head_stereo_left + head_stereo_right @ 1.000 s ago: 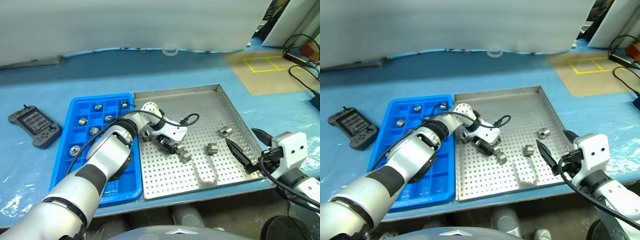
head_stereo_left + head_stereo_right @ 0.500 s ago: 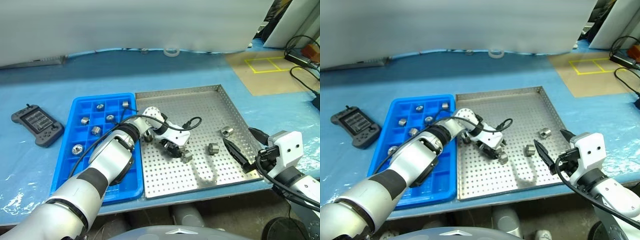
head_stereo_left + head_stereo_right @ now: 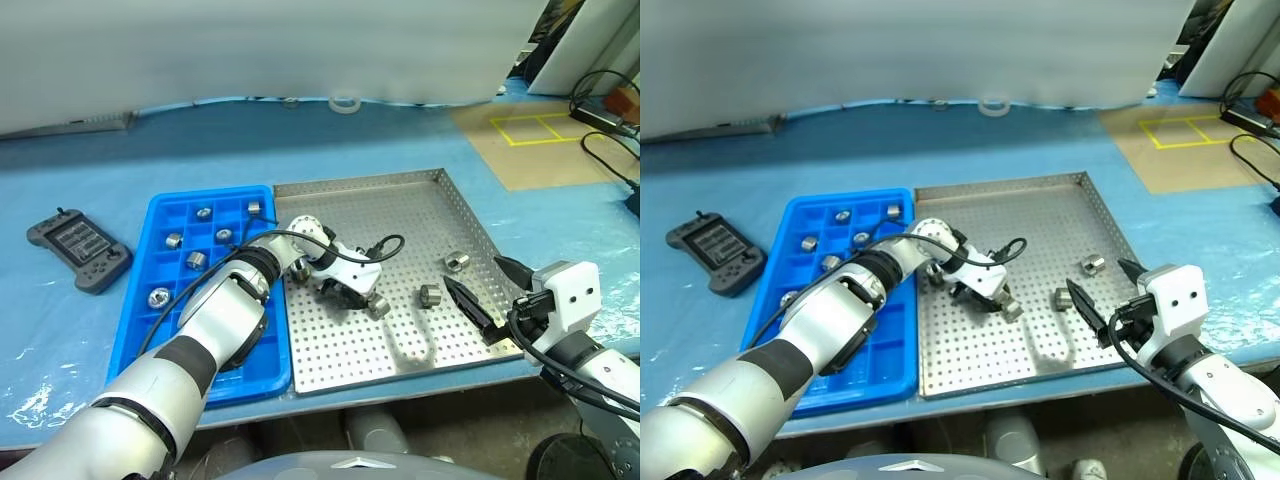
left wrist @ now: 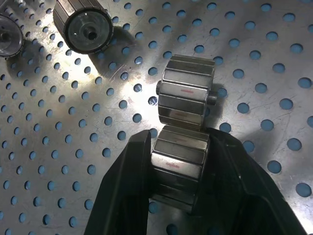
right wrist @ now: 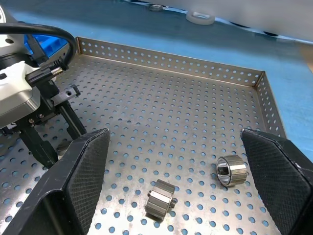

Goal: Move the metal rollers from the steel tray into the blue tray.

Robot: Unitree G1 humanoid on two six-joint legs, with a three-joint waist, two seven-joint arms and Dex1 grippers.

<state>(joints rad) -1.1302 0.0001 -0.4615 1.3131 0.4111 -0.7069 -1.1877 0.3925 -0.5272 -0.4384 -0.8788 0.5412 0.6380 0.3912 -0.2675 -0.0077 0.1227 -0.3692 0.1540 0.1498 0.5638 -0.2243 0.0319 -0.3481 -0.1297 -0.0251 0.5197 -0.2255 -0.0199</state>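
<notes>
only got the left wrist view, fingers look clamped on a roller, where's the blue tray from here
Observer: The blue tray lies beside the steel tray, to the robot's left of the left gripper and its held roller.
Operator: any in it already
Observer: It holds six rollers, each in its own compartment.
Operator: right gripper in the way
Observer: No, the right gripper hangs open over the steel tray's near right corner, by two loose rollers.

head views high overhead, wrist views close over steel tray (image 3: 400,195)
</notes>
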